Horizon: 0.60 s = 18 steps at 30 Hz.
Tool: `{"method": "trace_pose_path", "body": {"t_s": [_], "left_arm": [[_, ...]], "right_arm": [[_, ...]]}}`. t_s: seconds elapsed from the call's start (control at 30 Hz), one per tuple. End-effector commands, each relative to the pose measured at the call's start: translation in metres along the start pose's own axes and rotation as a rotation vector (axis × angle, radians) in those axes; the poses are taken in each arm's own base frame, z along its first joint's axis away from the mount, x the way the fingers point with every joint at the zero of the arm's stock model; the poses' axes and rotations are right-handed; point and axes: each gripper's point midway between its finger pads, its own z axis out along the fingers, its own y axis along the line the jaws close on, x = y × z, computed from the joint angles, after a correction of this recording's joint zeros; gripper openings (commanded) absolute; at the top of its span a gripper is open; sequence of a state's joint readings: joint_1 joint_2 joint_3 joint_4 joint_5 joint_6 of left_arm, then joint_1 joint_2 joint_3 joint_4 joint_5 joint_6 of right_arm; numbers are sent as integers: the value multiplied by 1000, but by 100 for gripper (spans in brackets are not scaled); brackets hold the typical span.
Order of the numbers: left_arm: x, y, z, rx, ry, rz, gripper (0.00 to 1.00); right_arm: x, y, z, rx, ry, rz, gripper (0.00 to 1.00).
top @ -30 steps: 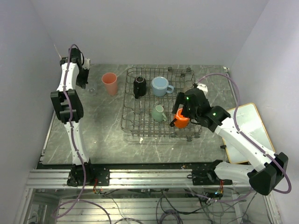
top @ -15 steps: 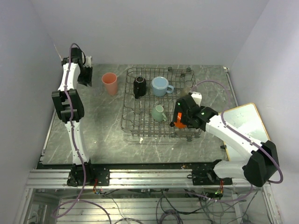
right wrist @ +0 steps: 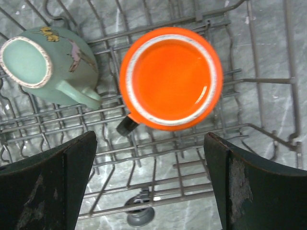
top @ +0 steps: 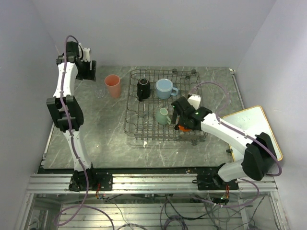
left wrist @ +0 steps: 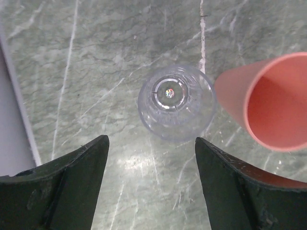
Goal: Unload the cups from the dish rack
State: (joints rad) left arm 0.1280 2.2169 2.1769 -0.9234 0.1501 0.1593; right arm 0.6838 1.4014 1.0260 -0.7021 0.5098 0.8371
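Note:
The grey wire dish rack (top: 144, 125) holds a black mug (top: 143, 88), a light-blue mug (top: 164, 88), a mint-green cup (top: 162, 116) and an orange mug (top: 185, 127). My right gripper (top: 181, 116) hovers open over the orange mug (right wrist: 171, 78), its fingers (right wrist: 72, 177) wider than the mug and short of it. The mint-green cup (right wrist: 45, 64) lies just left of it. A pink tumbler (top: 112, 86) and a small clear cup (top: 99, 91) stand on the table left of the rack. My left gripper (left wrist: 151, 143) is open above the clear cup (left wrist: 176, 101), beside the tumbler (left wrist: 273, 103).
A white board with an orange rim (top: 249, 132) lies at the right edge of the table. Walls close in the left, back and right sides. A grey rack foot (right wrist: 140, 215) shows under the wires (right wrist: 268, 81).
My left gripper has opened off the clear cup and lifted back from it. The right arm has come down over the orange mug, jaws still wide.

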Motion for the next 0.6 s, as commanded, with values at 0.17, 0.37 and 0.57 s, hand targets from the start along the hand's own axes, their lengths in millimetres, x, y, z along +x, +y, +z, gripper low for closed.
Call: {"method": "trace_pose_path", "body": {"t_s": [0.17,0.37,0.57], "left_arm": [[-4,-3,-98,28,-97,34,86],[16,-32,-133,126,-128,61,88],[26,-48,-145,193,-129,65,91]], "right_arm": [[6,36,17,72,-42,115,82],[0,38,25,100,-75,126,68],[7,29,33,151,-76,101,56]]}}
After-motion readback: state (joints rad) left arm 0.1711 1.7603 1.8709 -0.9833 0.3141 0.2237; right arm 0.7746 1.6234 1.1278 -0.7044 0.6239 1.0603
